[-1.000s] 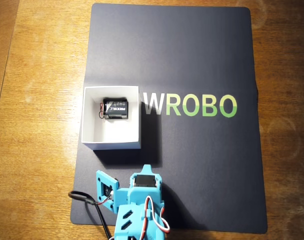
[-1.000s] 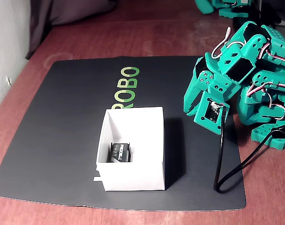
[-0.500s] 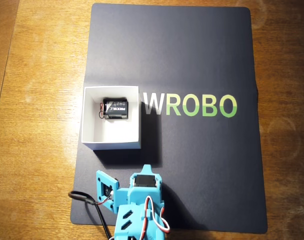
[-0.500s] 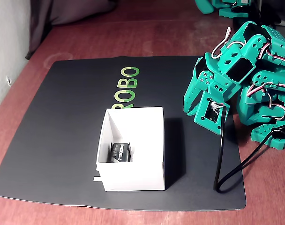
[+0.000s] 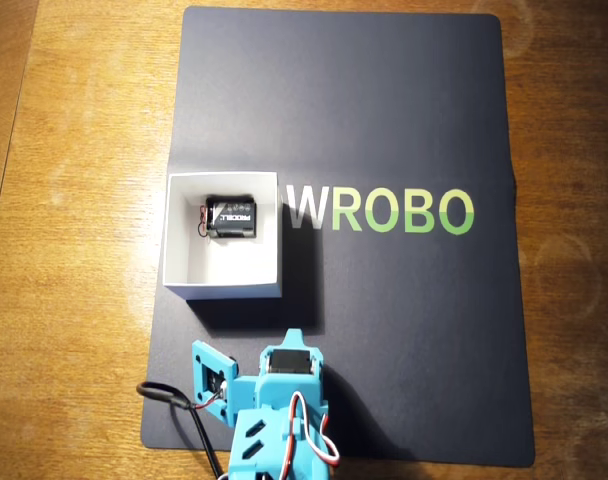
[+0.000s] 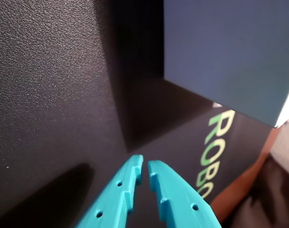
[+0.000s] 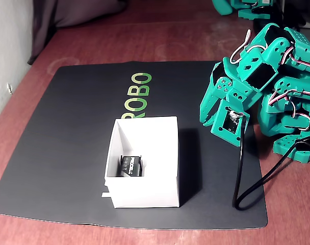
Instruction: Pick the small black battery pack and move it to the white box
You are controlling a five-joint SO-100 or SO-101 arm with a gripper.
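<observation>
The small black battery pack [image 5: 231, 217] lies inside the white box [image 5: 222, 290], against its far wall in the overhead view, with thin red and black wires at its left end. The fixed view shows the small black battery pack [image 7: 130, 166] in the white box's [image 7: 145, 192] near corner. My gripper [image 5: 294, 336] hangs below the box in the overhead view, well apart from it. In the wrist view the gripper [image 6: 144, 164] is shut with nothing between its teal fingers, and the box's outer wall [image 6: 230, 52] fills the upper right.
A black mat [image 5: 414, 330] with green WROBO lettering [image 5: 384, 211] covers the wooden table [image 5: 74, 150]. A black cable [image 7: 240, 178] loops from my wrist onto the mat. Parts of another teal arm [image 7: 244, 7] show at the fixed view's top right.
</observation>
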